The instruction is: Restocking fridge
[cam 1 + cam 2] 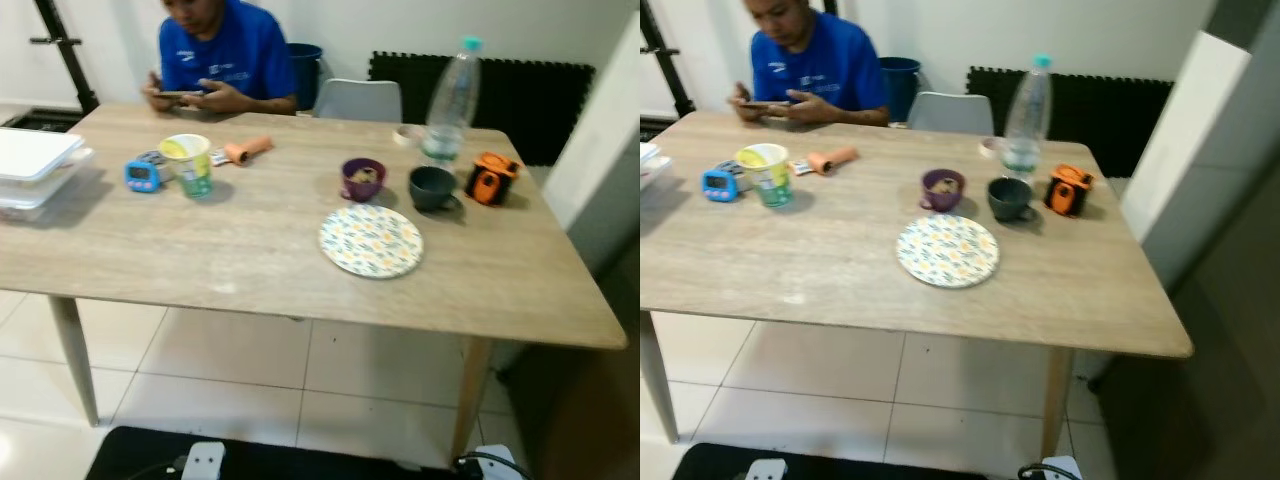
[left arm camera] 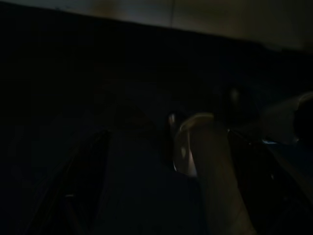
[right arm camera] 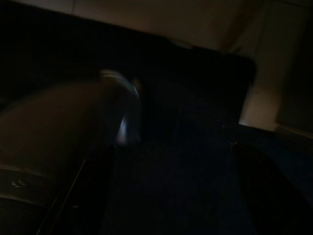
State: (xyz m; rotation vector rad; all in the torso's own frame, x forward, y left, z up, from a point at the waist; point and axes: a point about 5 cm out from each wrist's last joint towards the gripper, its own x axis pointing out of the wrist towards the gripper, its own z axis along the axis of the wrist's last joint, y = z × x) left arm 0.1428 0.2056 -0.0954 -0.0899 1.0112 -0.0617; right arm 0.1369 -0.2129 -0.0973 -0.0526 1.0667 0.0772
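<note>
With both arms hanging in shadow — I cannot tell either gripper's state — the robot would do well to close on the water bottle (image 1: 448, 100), upper right of the frame on the tabletop (image 1: 250, 250), before reaching.

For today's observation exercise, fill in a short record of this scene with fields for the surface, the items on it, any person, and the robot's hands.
surface: wooden table
near right: floral plate, purple cup, dark cup, water bottle, orange object
near left: yellow cup, blue timer, white containers
person: seated at far side
hands: wrist views too dark to judge
</note>
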